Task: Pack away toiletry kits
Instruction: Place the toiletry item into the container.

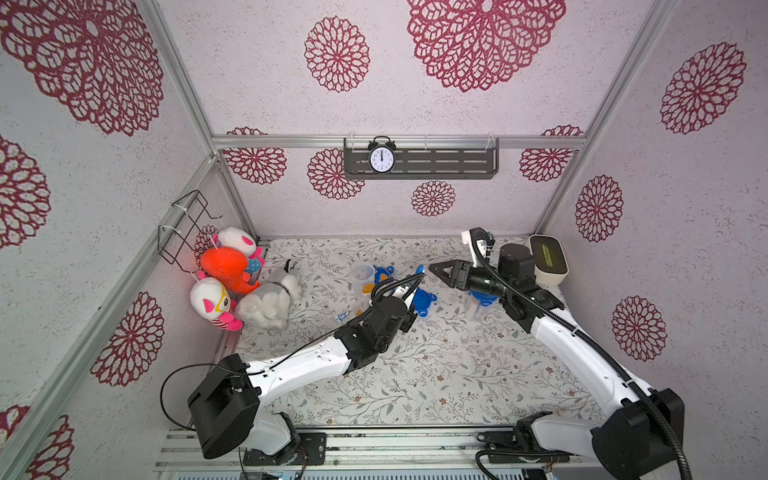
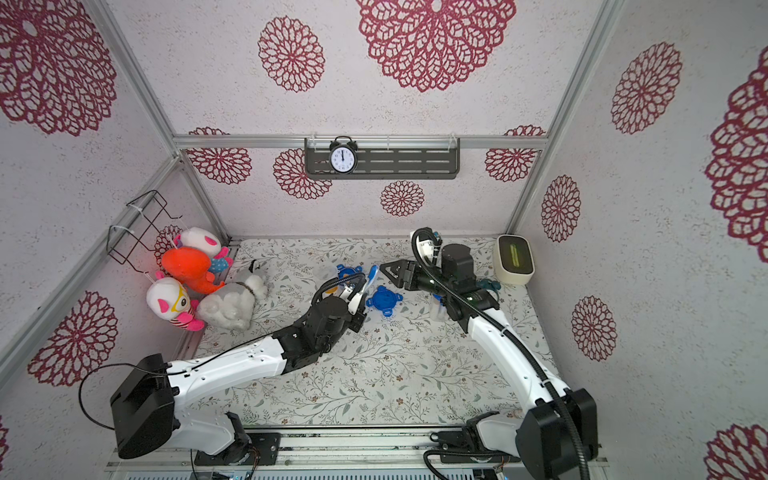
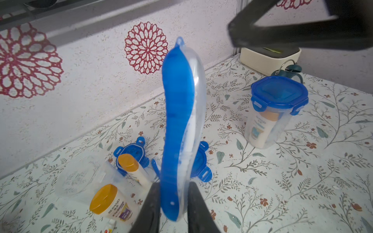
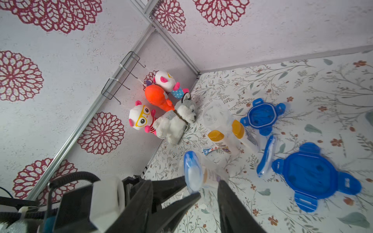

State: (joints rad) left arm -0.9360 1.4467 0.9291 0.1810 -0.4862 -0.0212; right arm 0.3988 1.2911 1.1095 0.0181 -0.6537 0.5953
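My left gripper (image 3: 174, 203) is shut on a blue toothbrush (image 3: 177, 113) in its clear case and holds it upright above the table; both top views show the toothbrush (image 1: 419, 274) (image 2: 372, 276). The right gripper (image 4: 207, 193) hovers open, with the tip of the held toothbrush (image 4: 191, 175) just ahead of its jaws and untouched. On the table lie two loose blue lids (image 4: 262, 116) (image 4: 314, 177), a second toothbrush (image 4: 266, 155), two orange-capped bottles (image 3: 111, 203) (image 3: 131, 167), a toothpaste tube (image 1: 344, 316) and an empty clear jar (image 3: 80, 177). A closed jar (image 3: 278, 109) stands under the right arm.
Plush toys (image 1: 232, 282) are piled in the far left corner under a wire basket (image 1: 187, 228). A white box (image 1: 547, 257) sits in the far right corner with a teal alarm clock (image 3: 288, 70) beside it. A black clock (image 1: 381, 158) stands on the wall shelf.
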